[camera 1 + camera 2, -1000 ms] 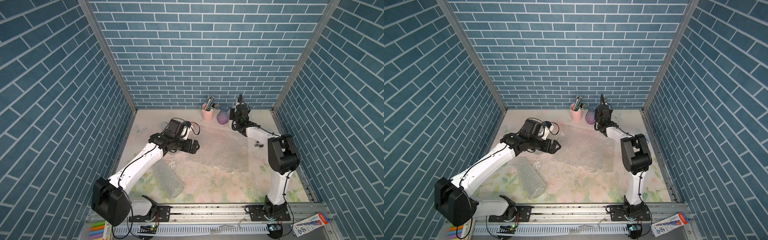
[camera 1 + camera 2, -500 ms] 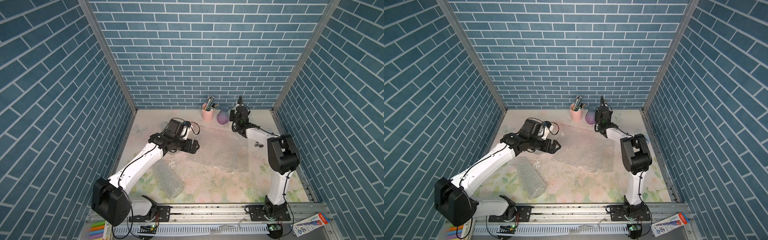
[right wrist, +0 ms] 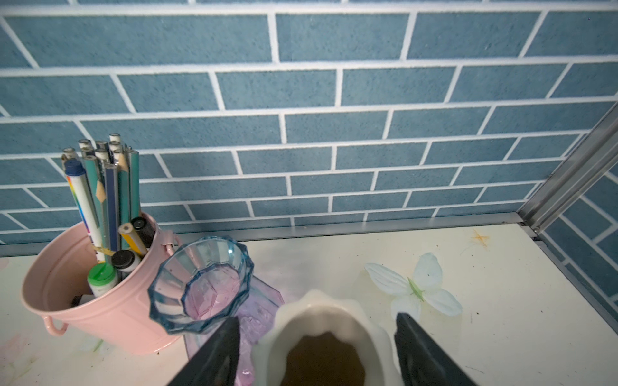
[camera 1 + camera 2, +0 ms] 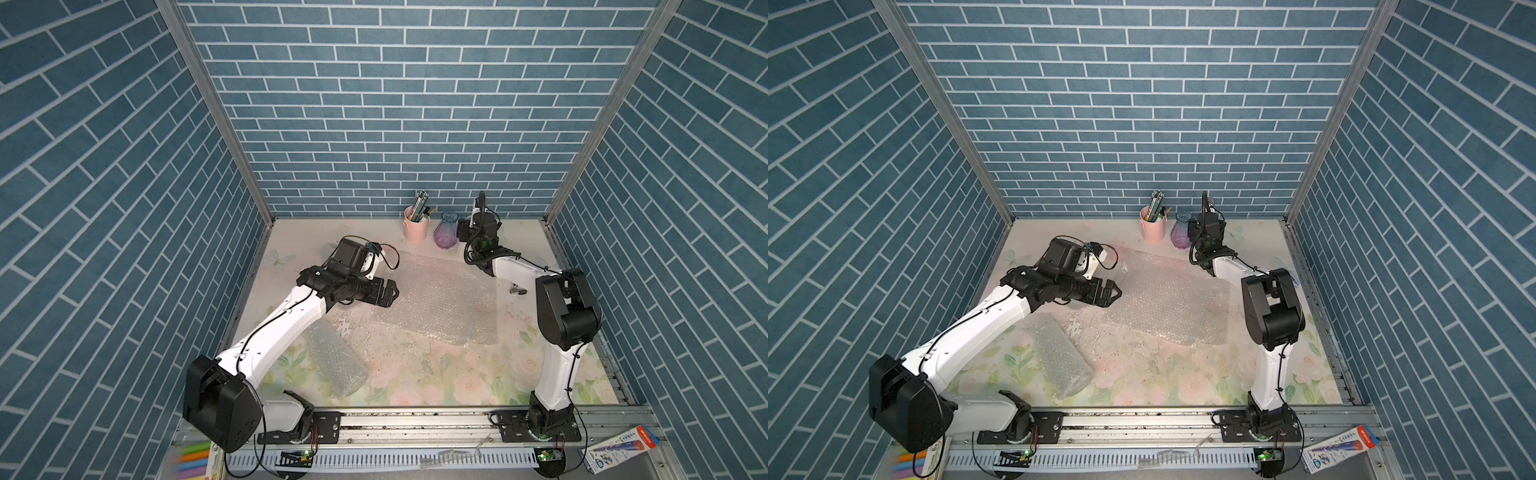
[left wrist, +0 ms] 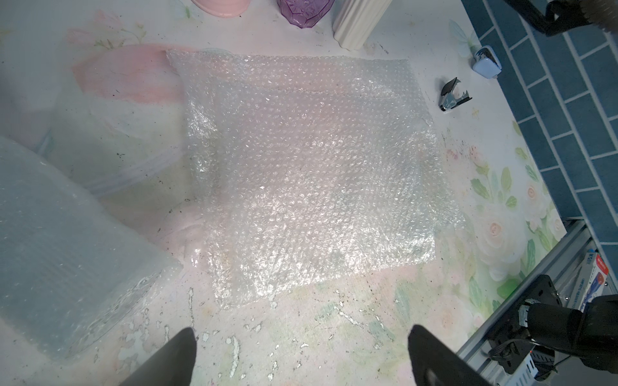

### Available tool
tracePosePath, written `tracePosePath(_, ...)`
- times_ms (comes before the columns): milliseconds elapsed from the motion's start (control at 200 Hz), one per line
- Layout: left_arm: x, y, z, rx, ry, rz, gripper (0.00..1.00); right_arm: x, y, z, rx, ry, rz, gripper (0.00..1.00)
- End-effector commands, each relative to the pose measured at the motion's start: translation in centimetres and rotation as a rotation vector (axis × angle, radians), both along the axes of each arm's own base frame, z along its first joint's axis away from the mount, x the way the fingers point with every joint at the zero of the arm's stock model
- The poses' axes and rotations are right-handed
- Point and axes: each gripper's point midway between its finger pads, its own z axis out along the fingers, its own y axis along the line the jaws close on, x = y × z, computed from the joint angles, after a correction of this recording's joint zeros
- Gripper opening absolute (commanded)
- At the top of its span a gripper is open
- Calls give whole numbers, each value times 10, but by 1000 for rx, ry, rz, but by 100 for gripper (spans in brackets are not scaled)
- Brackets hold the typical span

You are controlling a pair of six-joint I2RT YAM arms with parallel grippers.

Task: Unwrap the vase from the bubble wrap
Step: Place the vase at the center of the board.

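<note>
Flat bubble wrap (image 5: 307, 173) on table (image 5: 334, 337)

flat bubble wrap (image 4: 436, 299) centre; roll (image 4: 336, 361) front-left; bucket (image 4: 415, 229), glass vase (image 4: 445, 236) behind it.

Glossy, bumpy plastic bubble wrap (image 5: 307, 167); fluted cream vase (image 3: 317, 314); shiny glass vase (image 3: 200, 287).

Nothing legible; lettering on the blue-and-white carton (image 4: 619, 451) at the front edge too small to read
</note>
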Motion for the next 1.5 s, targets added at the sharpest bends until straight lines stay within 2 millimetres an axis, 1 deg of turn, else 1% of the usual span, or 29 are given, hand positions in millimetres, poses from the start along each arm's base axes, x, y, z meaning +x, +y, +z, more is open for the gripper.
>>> tracePosePath(0,2,1,3,-6,-9,6,100,-6,-4,26,6,-46,3,77)
tracePosePath(215,4,4,2,2,-10,17,100,-13,-7,31,12,-46,0,83)
tracePosePath(335,7,7,2,11,-18,32,100,-22,-10,35,21,-46,-3,86)
tracePosePath(405,8,10,1,19,-16,43,99,-29,-16,37,26,-47,-21,88)
tracePosePath(565,13,18,-2,41,-22,78,99,-52,-24,34,53,-39,-27,93)
tracePosePath(705,19,29,-5,81,-32,116,100,-78,-32,35,86,-41,-35,93)
tracePosePath(870,27,41,-11,124,-38,169,100,-108,-31,36,102,-30,-19,94)
tracePosePath(930,31,48,-14,143,-35,198,100,-120,-24,34,110,-17,19,94)
tracePosePath(1010,38,59,-19,181,-33,246,100,-139,-9,34,98,-6,68,95)
tracePosePath(1140,52,85,-27,243,-15,365,100,-175,25,31,111,17,216,95)
tracePosePath(1205,59,98,-33,245,17,444,99,-194,42,27,116,32,305,94)
tracePosePath(1280,68,111,-39,232,67,531,100,-215,60,19,115,54,405,94)
tracePosePath(1360,77,120,-43,198,128,596,99,-234,74,8,102,82,500,93)
tracePosePath(1495,97,131,-45,176,187,665,100,-257,92,-8,141,109,635,93)
